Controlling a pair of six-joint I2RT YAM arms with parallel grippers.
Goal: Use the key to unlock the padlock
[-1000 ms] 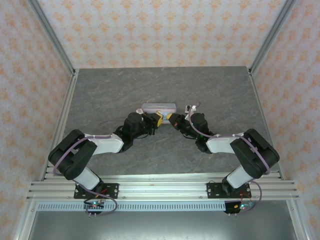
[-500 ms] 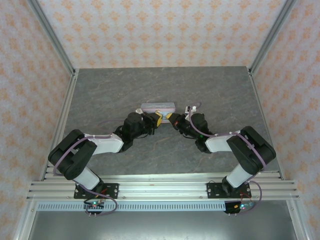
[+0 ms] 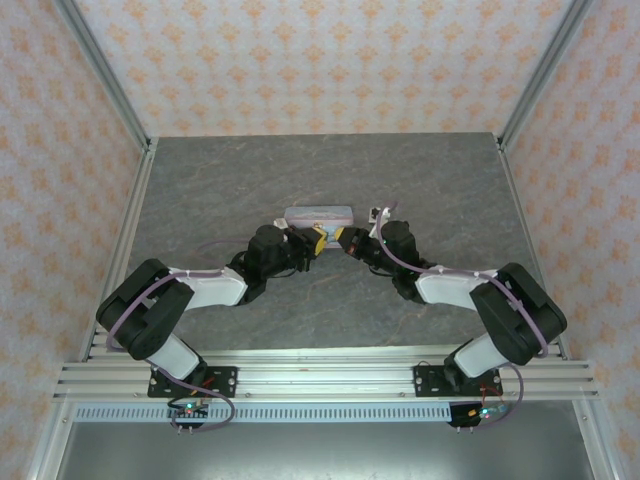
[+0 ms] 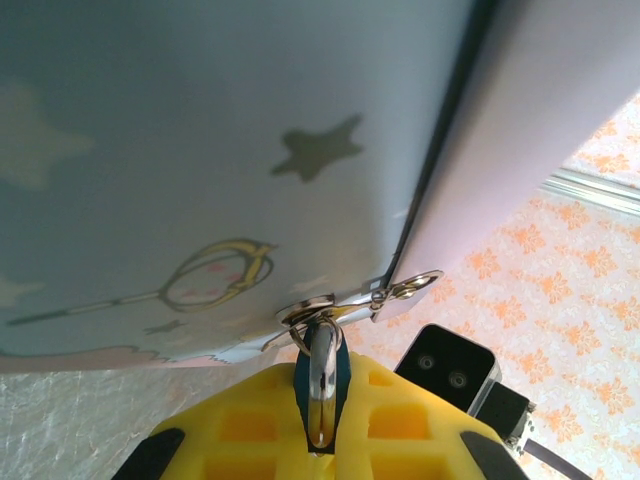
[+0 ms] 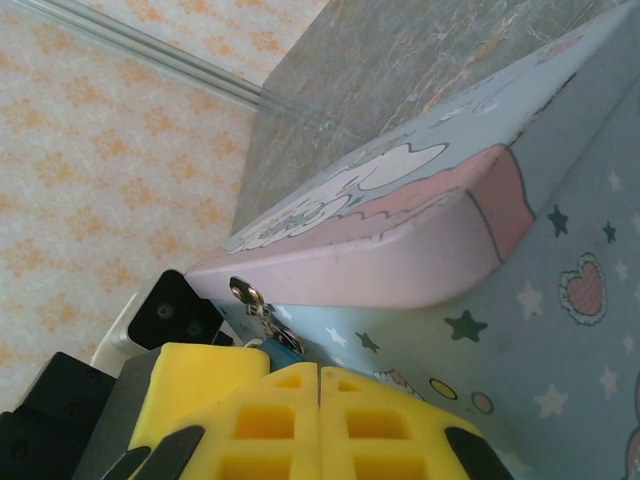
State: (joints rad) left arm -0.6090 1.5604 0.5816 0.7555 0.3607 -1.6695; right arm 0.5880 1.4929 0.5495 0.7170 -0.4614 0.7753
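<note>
1. Top view: the left pincer and the right pincer meet tip to tip over the grey surface; the pale tin lies just beyond both tips, and the padlock is too small to pick out here
2. Left wrist view: the left pincer is clenched on the padlock, whose teal body sits between the yellow fingers; its metal shackle rises out of the pincer through the tin's hasp, with the tin's blue wall directly above
3. Right wrist view: the right pincer is clenched, its yellow fingers pressed flat together; whether the key is pinched there I cannot tell; a sliver of teal padlock shows just beside the fingertips, under the metal hasp at the tin's edge
</note>
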